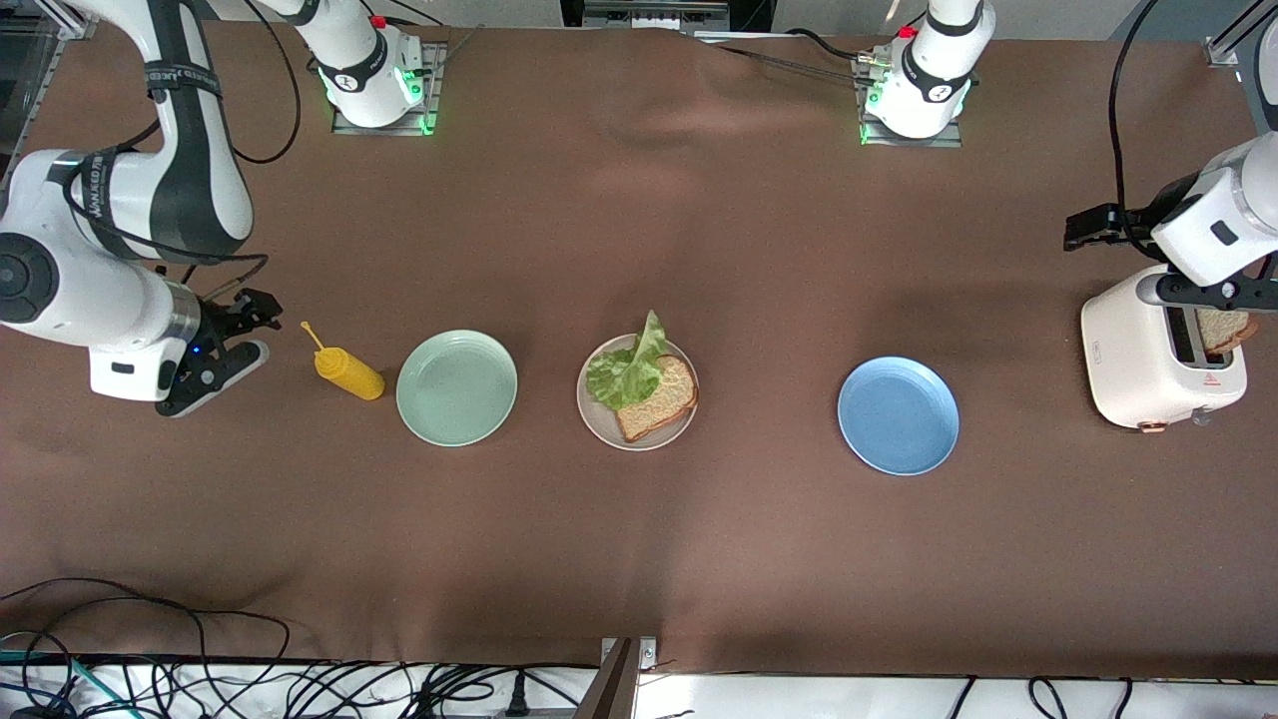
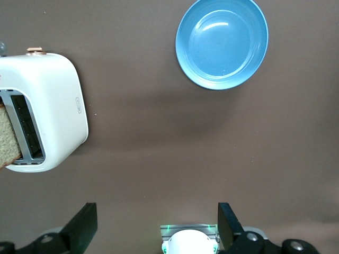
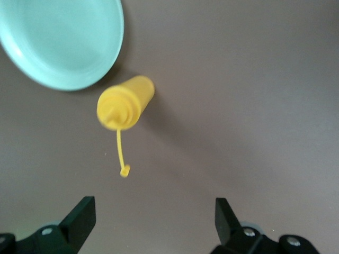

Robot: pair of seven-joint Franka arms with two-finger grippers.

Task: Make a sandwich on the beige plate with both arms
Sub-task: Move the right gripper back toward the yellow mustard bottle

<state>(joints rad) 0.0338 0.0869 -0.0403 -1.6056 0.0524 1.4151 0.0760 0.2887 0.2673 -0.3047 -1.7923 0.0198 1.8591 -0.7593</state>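
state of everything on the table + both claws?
beige plate: holds one toast slice with lettuce on it
toaster: second slice sticking out of a slot
mustard bottle: cap open
mint plate: bare
blue plate: bare
left claw: open, beside toaster
right claw: open, beside bottle

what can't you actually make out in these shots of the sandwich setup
- Toast in the toaster: in the front view the left arm covers part of the slice; the left wrist view cuts it at the picture edge.
- Beige plate: whether anything lies under the lettuce is hidden; one toast slice shows.
- Mustard bottle: blurred in the right wrist view, no label readable.
- Mint-green plate: cut off by the right wrist view's edge.
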